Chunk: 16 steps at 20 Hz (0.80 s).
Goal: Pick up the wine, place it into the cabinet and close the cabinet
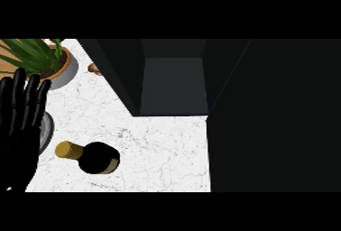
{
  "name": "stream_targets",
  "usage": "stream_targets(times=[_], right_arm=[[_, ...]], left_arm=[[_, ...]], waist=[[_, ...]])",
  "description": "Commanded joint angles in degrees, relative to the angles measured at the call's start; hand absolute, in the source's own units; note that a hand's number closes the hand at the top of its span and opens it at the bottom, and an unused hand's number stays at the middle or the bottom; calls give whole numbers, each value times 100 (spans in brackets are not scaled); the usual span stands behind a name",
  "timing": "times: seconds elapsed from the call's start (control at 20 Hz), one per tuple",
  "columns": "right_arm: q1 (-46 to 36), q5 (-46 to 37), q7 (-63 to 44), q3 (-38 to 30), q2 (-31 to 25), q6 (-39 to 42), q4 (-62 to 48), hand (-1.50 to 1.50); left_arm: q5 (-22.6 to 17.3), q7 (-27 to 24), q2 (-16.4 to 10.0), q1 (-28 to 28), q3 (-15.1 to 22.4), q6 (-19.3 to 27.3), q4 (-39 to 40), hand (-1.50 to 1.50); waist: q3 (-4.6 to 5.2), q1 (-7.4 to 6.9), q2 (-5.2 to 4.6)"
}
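okay, head view: i see the wine bottle (pixel 99 158) on the white marbled counter (pixel 163 144), seen from almost straight above, with its gold cap (pixel 67 150) toward the left. it is out on the counter, in front of the dark cabinet (pixel 173 81) and apart from it. the cabinet's grey inside shows. my left hand (pixel 19 126) rests at the left edge, fingers straight and spread, pointing up, holding nothing. it is just beside the bottle, not touching. a grey round rim (pixel 47 131) peeks from behind that hand; i cannot tell what it is. a potted plant (pixel 40 58) sits at the far left corner.
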State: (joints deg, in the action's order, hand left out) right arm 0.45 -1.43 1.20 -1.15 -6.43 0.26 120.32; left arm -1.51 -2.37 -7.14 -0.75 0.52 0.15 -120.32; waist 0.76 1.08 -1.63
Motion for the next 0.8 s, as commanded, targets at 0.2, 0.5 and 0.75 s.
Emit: stream_targets(times=[0.2,0.5,0.75], right_arm=[[831,422,164,161,4,468,482,-150],[1268,1042,-909,941,-103,979,1222,-150],[1321,1619,-1485,610,-354,1102,1759,-150]], left_arm=[[297,-229,118,1217,1251,-614,-651,-150],[-759,752,483,1999,2161,-685,-928,-150],[110,1256,690,2388,3450,-44,-1774,-150]], waist=[[-78,-113,186],[-73,-115,201],[-78,-128,192]])
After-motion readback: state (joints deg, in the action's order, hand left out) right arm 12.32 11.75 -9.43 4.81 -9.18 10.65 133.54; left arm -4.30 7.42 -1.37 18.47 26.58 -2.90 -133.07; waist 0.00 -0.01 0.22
